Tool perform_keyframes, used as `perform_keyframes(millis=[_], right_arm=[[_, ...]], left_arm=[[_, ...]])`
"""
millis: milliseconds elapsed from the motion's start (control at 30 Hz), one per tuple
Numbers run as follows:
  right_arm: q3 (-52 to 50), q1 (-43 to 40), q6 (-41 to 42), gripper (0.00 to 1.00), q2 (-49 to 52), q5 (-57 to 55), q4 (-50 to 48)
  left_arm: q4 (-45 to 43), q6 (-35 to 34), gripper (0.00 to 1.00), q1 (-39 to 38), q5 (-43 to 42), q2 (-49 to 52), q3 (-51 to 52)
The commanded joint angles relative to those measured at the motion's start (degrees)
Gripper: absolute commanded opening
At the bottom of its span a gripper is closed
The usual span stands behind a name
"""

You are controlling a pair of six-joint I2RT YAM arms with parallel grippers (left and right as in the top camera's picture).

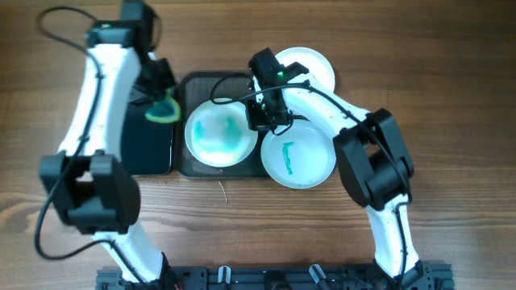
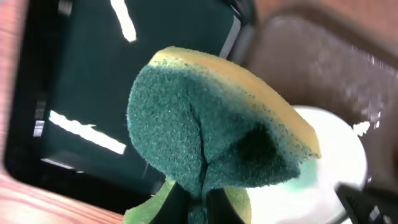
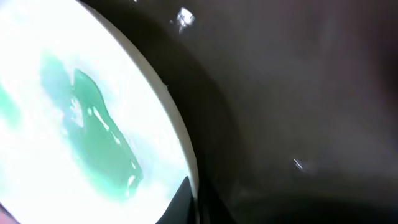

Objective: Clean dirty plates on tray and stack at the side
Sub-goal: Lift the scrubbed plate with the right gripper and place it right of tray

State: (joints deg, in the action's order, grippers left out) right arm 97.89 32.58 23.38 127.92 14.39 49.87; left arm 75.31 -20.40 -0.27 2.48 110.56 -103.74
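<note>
Two of the three plates are judged dirty. The left plate (image 1: 221, 135) lies flat on the tray (image 1: 200, 87) with a broad teal film across its middle, and the right plate (image 1: 300, 161) lies at the tray's right end with one teal streak. A third plate (image 1: 314, 63) is set at the tray's far right corner and shows no smear on the part not hidden by the arm. Whether it rests on the rim or beyond it cannot be told. At most one plate is therefore taken as cleaned, and no stack has been built.

The right gripper (image 1: 262, 113) is placed at the left plate's right rim; it is closed. The sponge (image 1: 164, 110) is pinched and folded in the clenched left gripper (image 2: 198, 208), above the edge between the black tub (image 1: 149, 145) and the tray.
</note>
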Motion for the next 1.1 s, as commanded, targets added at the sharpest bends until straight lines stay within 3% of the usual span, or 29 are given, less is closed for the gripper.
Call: perform_keyframes(millis=[0,200,500,900,1067], right_arm=[[0.0,2.9,0.8,0.04,-9.4,-17.7,0.5],[0.0,10.5,-1.1,0.04,-16.3,-47.3,0.5],[0.0,22.7,-5.6,0.04,-17.0,-85.8,-0.2],[0.0,26.1,-10.4,0.04,-17.0,-100.8,-4.5],[0.0,26.1,-12.9,0.04,-17.0,-99.7,-7.3]], left_arm=[[0.3,0.7,0.04,2.9,1.2,-2.1,-1.3],[0.0,0.7,0.04,3.0,1.2,-2.1,-1.3],[0.0,0.6,0.04,3.0,1.0,-2.1,-1.3],[0.0,0.6,0.04,3.0,1.0,-2.1,-1.3],[0.0,0.6,0.04,3.0,1.0,-2.1,-1.3]])
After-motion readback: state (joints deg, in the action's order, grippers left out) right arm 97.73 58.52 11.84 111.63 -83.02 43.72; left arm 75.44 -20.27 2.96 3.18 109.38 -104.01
